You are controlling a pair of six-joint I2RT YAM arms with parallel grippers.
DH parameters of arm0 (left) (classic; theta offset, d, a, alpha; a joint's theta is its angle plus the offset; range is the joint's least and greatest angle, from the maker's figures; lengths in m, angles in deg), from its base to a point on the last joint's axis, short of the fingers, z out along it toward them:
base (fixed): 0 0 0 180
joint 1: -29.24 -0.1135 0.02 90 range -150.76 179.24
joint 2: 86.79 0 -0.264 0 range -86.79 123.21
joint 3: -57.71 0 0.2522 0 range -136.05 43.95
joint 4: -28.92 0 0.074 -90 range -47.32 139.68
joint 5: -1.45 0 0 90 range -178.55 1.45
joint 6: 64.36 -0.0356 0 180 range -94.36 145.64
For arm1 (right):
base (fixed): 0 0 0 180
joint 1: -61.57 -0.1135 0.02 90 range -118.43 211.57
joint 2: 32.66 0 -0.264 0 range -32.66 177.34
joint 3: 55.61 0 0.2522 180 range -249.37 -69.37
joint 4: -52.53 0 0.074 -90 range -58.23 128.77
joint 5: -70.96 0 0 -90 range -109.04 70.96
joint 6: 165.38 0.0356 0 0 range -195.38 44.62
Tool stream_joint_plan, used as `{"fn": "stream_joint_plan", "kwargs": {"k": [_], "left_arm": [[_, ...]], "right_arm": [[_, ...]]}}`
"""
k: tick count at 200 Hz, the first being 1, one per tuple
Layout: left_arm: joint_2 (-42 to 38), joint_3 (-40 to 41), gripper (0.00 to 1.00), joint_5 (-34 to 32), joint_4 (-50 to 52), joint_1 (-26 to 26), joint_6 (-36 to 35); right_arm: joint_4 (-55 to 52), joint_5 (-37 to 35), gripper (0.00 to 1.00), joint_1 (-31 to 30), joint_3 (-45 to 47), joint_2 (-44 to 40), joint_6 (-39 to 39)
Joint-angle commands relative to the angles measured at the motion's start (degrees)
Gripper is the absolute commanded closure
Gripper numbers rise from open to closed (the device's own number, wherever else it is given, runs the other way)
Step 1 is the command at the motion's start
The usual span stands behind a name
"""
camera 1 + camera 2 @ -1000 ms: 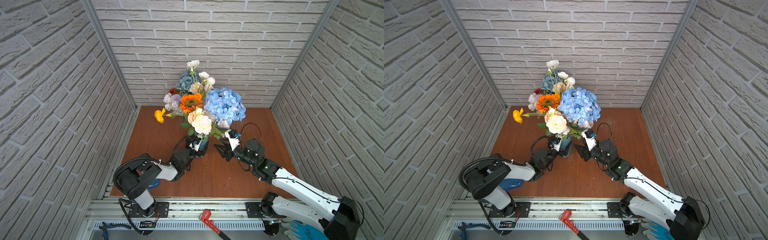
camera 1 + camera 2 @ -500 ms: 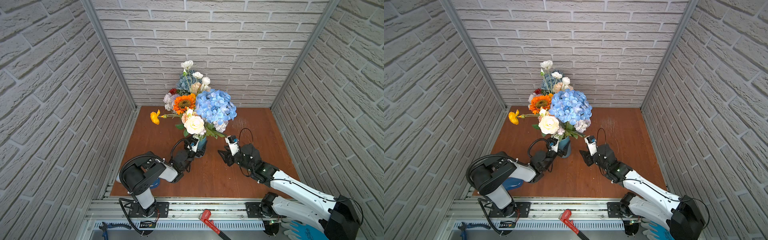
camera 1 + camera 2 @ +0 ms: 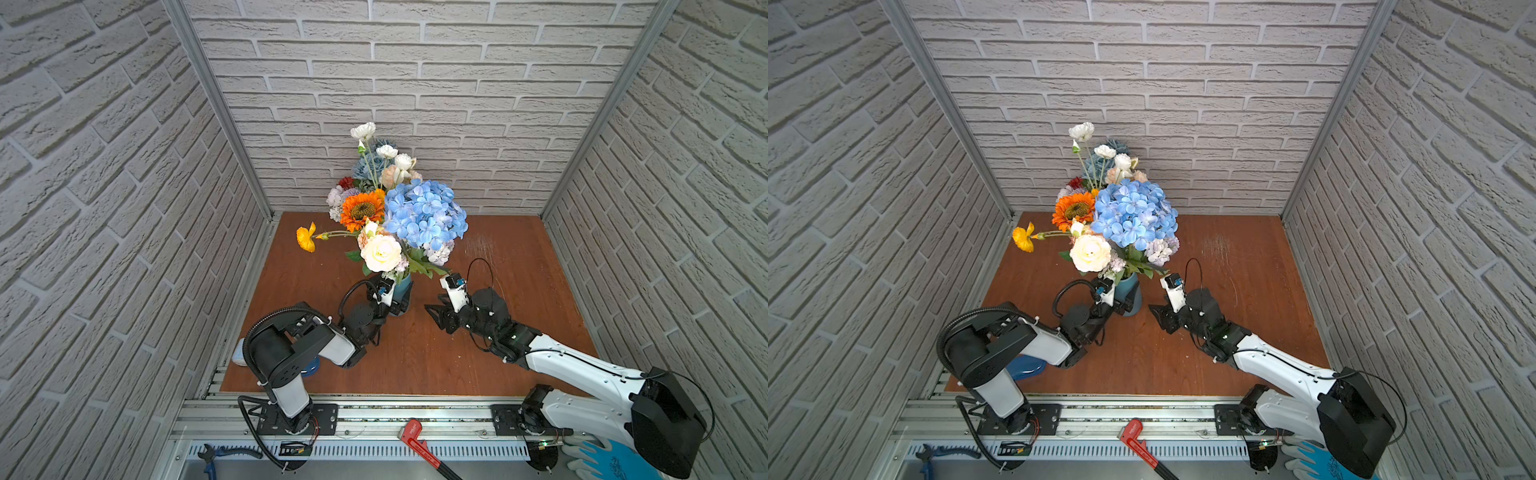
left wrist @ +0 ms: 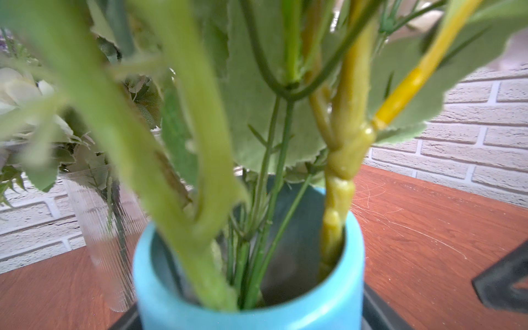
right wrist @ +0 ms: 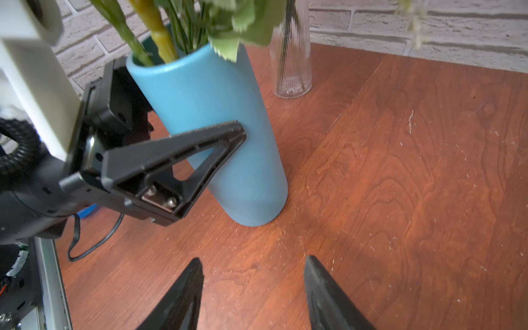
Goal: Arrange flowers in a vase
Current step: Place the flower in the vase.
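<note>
A blue vase (image 3: 404,291) (image 3: 1128,286) stands on the brown table and holds the flowers (image 3: 419,216) (image 3: 1133,214): a blue hydrangea, an orange bloom, a cream rose and a yellow bloom. My left gripper (image 3: 397,305) is shut on the vase, and one of its fingers (image 5: 185,154) presses the vase's (image 5: 217,114) side. Green stems (image 4: 200,143) fill the vase's mouth (image 4: 248,314). My right gripper (image 3: 436,320) (image 5: 253,258) is open and holds nothing, low over the table, apart from the vase on its left.
A ribbed glass vase (image 5: 291,57) (image 4: 105,228) with more blooms (image 3: 374,162) stands behind, near the back wall. Brick walls close three sides. A red wrench (image 3: 419,444), pliers (image 3: 216,455) and a blue glove (image 3: 602,461) lie at the front rail.
My right gripper has come down toward the table, and its jaws have widened. The bouquet has swayed a little to the left. The left gripper keeps its hold.
</note>
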Motion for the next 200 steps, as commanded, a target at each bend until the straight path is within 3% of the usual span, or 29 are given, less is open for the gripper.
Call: {"fn": "stream_joint_plan", "kwargs": {"k": [1,33,64,89,156,179,200], "left_arm": [[1.4,2.6,0.72,0.1,6.5,0.6,-0.9],[1.2,2.4,0.65,0.2,7.5,0.6,-0.9],[1.1,2.5,0.47,0.0,7.8,0.7,-0.2],[0.7,3.1,0.41,-0.4,8.0,0.8,0.0],[1.1,3.0,0.45,-0.3,8.1,0.9,-0.4],[1.2,3.0,0.46,-0.3,8.2,1.0,-0.7],[1.1,3.2,0.46,-0.3,8.3,1.0,-0.9]], "right_arm": [[4.5,0.3,0.42,-0.1,-2.0,-1.9,1.1],[4.9,2.7,0.44,-0.2,-3.5,-6.2,1.4],[9.0,8.1,0.44,-0.3,-4.7,-8.5,2.6],[12.6,8.7,0.47,-0.3,-5.7,-8.7,3.3],[26.5,10.1,0.5,-2.3,-9.7,3.2,2.3],[29.5,6.0,0.5,-2.7,-10.2,6.6,1.8],[28.7,3.5,0.58,-3.0,-11.3,8.9,2.2]]}}
